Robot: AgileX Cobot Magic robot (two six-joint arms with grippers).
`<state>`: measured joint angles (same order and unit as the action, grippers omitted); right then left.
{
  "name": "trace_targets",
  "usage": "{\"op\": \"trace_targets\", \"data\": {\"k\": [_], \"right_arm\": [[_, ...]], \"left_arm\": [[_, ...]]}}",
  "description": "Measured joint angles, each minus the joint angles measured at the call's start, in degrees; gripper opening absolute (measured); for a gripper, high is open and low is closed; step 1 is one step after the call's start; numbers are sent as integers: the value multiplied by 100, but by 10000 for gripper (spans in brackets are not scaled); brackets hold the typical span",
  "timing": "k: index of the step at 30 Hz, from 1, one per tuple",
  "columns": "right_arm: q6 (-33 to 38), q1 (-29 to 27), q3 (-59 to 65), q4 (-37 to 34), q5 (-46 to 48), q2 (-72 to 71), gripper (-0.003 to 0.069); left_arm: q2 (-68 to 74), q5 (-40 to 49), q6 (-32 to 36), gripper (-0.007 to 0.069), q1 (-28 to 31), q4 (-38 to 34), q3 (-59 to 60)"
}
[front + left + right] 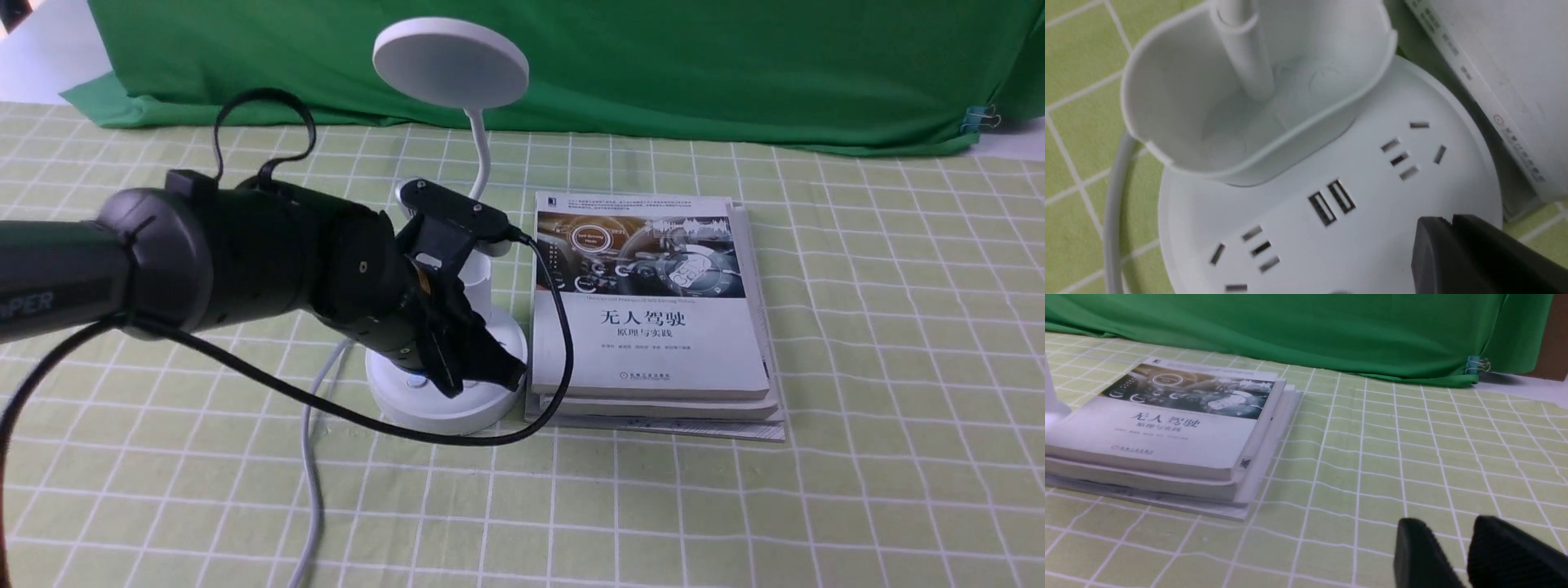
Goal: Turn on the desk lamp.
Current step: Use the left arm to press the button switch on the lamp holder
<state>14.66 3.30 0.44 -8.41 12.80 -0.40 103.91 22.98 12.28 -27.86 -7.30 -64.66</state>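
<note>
Desk lamp (451, 64): front view shows its disc head; left wrist, sockets.

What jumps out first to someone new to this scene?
Probably the black left arm, reaching in from the left, its claw low over the lamp's round white base. Next, the lamp's flat disc head, raised above it against the green cloth. Then the stack of books, just right of the base, its top cover showing a car interior.
</note>
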Motion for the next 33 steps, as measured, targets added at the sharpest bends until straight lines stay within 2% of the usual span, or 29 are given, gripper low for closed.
{"op": "trace_targets", "data": {"k": [18,33], "right_arm": [[0,0,0,-5,0,0,245],[0,0,0,-5,0,0,245]], "left_arm": [[179,-134,2,18,0,145,36],[243,-694,17,18,0,204,277]]}}
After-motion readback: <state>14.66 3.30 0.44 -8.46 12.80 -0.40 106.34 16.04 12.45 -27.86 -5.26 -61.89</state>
